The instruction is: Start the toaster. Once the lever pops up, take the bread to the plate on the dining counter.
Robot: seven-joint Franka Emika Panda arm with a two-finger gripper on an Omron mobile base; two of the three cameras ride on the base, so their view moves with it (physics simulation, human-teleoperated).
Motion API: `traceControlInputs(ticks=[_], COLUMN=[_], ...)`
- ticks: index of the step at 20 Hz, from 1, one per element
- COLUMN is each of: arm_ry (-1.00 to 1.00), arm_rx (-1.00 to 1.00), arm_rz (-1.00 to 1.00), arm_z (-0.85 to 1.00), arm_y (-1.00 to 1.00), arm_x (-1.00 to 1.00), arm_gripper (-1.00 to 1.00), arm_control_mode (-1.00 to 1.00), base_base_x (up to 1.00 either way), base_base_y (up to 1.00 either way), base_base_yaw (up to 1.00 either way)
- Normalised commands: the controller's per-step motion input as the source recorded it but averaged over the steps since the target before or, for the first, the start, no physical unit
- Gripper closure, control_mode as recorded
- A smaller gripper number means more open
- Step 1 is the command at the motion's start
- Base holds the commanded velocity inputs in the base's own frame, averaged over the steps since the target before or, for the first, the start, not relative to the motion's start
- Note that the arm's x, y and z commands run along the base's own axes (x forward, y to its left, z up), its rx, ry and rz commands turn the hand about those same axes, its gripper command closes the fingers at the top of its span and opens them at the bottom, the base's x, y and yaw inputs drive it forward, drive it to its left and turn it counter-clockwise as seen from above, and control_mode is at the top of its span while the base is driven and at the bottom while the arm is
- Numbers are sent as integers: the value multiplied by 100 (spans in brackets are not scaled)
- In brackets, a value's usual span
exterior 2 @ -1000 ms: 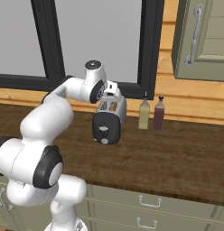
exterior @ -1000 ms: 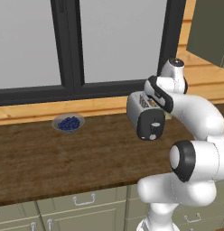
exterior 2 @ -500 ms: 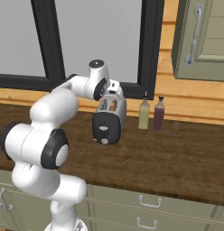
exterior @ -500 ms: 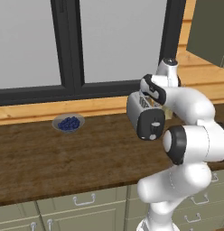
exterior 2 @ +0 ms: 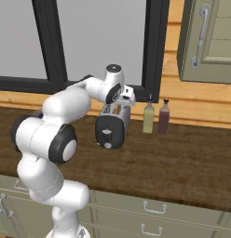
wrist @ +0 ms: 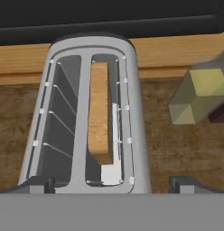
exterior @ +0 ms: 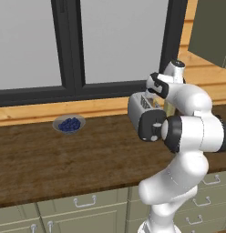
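The silver-grey toaster (exterior 2: pixel 118 122) stands on the brown worktop below the window, its dark end panel toward me. On that panel are the pale lever (exterior 2: pixel 107 132) and a round knob below it. The tan bread (wrist: pixel 99 113) stands deep in the right-hand slot of the toaster (wrist: pixel 133 135) in the hand view; the other slot is empty. My gripper (wrist: pixel 111 184) hangs open directly above the toaster top (exterior: pixel 141 103), a fingertip on either side of it, touching nothing. From the right base it shows as the gripper (exterior 2: pixel 120 108) pointing down. The plate and the dining counter are out of view.
A small grey bowl of blueberries (exterior: pixel 69 124) sits on the worktop (exterior: pixel 51 159) to the toaster's left. A yellow-green bottle (exterior 2: pixel 148 117) and a dark red bottle (exterior 2: pixel 163 116) stand close on its right. A window frame runs behind; a wall cabinet (exterior 2: pixel 208 39) hangs at upper right.
The arm's elbow has swung upward and closer to the toaster, and the hand has shifted to the right over it. The jaws stay open. The toaster and bread have not moved.
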Motion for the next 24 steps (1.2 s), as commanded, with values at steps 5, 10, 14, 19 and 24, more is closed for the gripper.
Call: traceControlInputs(ticks=[5, 10, 14, 19, 24], arm_ry=[0, 0, 0, 0, 0], arm_rx=[1, 1, 2, 2, 1], arm_rz=[0, 0, 0, 0, 0], arm_z=[-21, -25, -15, -14, -6], arm_y=[1, 9, 19, 14, 0], arm_x=[19, 30, 23, 20, 10], arm_gripper=[-100, -100, -100, -100, -100], arm_control_mode=[-100, -100, -100, -100, -100], base_base_x=[0, 0, 0, 0, 0], base_base_y=[0, 0, 0, 0, 0], base_base_yaw=[0, 0, 0, 0, 0])
